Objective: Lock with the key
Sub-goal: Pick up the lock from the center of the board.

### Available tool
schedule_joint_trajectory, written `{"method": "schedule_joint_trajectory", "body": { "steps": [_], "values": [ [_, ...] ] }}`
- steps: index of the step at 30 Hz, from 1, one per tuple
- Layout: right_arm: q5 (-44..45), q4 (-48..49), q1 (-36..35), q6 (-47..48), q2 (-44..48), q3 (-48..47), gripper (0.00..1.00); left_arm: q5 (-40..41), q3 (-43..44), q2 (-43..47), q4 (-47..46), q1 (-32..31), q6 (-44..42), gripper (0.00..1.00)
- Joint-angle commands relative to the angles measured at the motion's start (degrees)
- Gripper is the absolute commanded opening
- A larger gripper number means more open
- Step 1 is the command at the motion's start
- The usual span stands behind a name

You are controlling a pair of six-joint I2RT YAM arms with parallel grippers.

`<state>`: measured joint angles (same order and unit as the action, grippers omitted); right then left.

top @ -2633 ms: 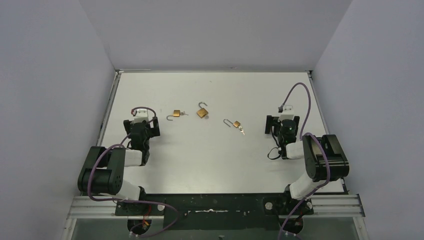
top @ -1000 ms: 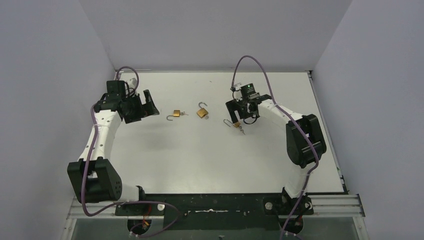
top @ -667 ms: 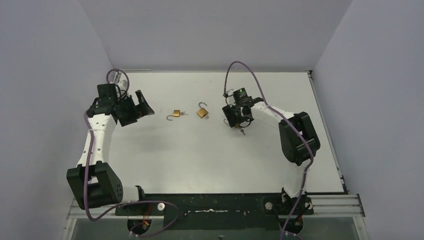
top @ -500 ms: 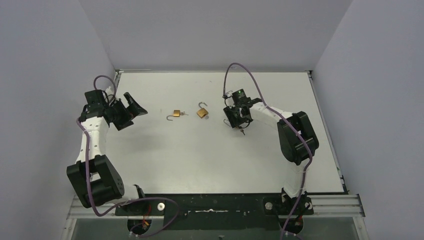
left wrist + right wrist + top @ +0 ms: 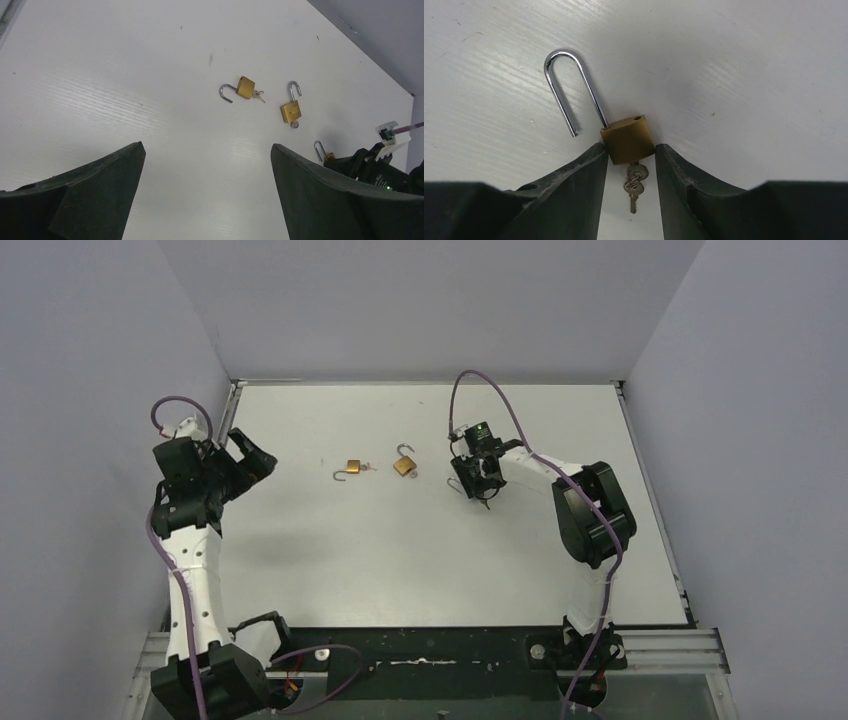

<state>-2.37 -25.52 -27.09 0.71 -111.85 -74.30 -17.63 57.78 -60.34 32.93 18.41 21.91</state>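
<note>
The right wrist view shows a brass padlock point(image 5: 628, 140) lying flat on the white table, its steel shackle point(image 5: 569, 90) swung open. A key point(image 5: 633, 187) sticks out of its bottom on a small ring with a second key. My right gripper point(image 5: 630, 148) is shut on the padlock body, one finger against each side. From the top camera the right gripper point(image 5: 478, 478) covers the body and only the shackle point(image 5: 456, 483) and a key show. My left gripper point(image 5: 252, 458) hangs open and empty near the left wall, fingers point(image 5: 100, 185) wide apart.
Two more open brass padlocks lie left of the held one: a left padlock point(image 5: 351, 468) with a key in it and a middle padlock point(image 5: 403, 464). Both padlocks show in the left wrist view, the left padlock point(image 5: 245, 88) and the middle padlock point(image 5: 290, 110). Walls enclose the table.
The right gripper came down over the rightmost padlock and closed on its body. The left arm swung away toward the left wall, still open.
</note>
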Motion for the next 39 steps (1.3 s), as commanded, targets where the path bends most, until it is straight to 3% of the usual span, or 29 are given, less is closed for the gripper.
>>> {"method": "schedule_joint_trajectory", "body": {
  "steps": [1,5,8,13,21,25,30,35,39],
  "values": [
    [1.53,1.39,-0.16,0.08,-1.19,-0.09,0.4,-0.18,-2.63,-1.58,-6.14,3.51,8.26,0.97],
    [1.37,1.58,-0.11,0.08,-1.44,0.0,0.36,5.69,1.28,-1.71,-3.02,1.13,3.51,0.97],
    [0.93,1.44,-0.24,0.0,-2.03,-0.27,0.26,8.69,2.1,0.99,-4.23,-1.04,1.25,0.97],
    [0.87,1.45,-0.42,-0.31,-1.8,0.09,0.1,6.63,2.44,-0.19,-5.59,-2.77,1.58,0.97],
    [-4.08,1.68,-0.5,-0.71,1.81,-0.11,0.01,-0.83,-0.87,1.68,-16.93,-9.41,-1.06,0.97],
    [-9.04,2.1,-0.48,-3.24,4.24,-0.28,0.01,-12.6,-0.22,1.39,-22.91,-10.24,-2.47,0.97],
    [-12.64,1.96,-0.48,-4.3,8.27,0.52,0.0,-27.44,5.92,-2.96,-22.85,-10.23,-3.05,0.97],
    [-13.54,2.43,-0.48,-4.39,11.35,2.66,0.0,-46.8,10.72,-9.12,-25.85,-11.43,2.25,0.97],
    [-15.25,2.38,-0.43,-5.14,12.84,3.13,0.0,-61.17,7.19,-8.1,-46.2,-16.41,12.99,0.97]
  ]
}}
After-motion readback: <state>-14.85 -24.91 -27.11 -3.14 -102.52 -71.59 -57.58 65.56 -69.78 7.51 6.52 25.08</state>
